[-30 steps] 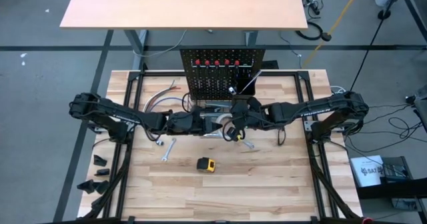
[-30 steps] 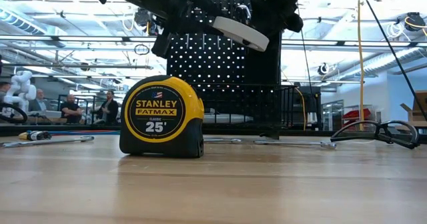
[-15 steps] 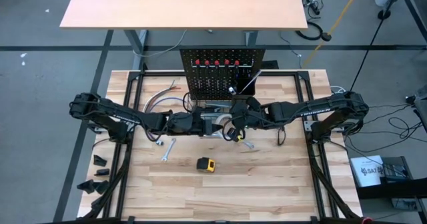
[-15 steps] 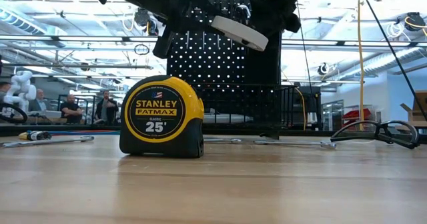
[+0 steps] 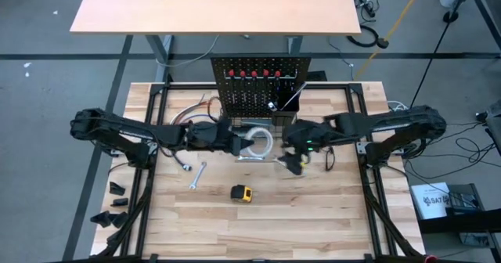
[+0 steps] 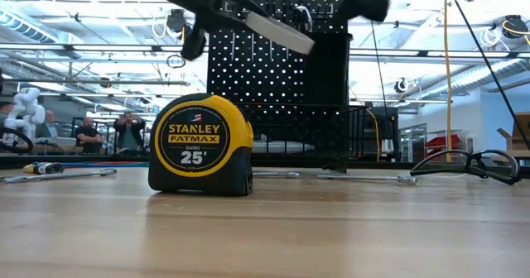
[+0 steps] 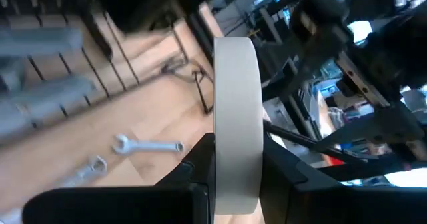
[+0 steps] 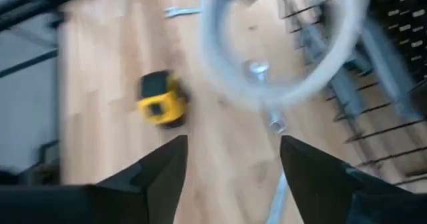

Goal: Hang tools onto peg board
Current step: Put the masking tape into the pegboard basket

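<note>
You are seeing a handover finishing: half a second ago both grippers were bunched together on the white tape roll (image 5: 258, 140) in front of the peg board (image 5: 262, 81), and now the right gripper (image 5: 295, 163) is backing away toward its own side with its fingers spread and nothing between them, which the right wrist view confirms. The left gripper (image 7: 230, 159) is pinching the roll by its rim, the 2 fingers pressing on either flat face, and is carrying it alone in the air just in front of the wire basket (image 5: 252, 124) at the board's base. In my judgement the roll is now yours to hang with 1 arm, and the next move is lining its open centre up with a free peg. The tape measure (image 5: 242, 192) is sitting on the table (image 5: 329, 224) well clear of both grippers, with a wrench (image 5: 197, 174) lying nearby, so more tools are waiting.
</note>
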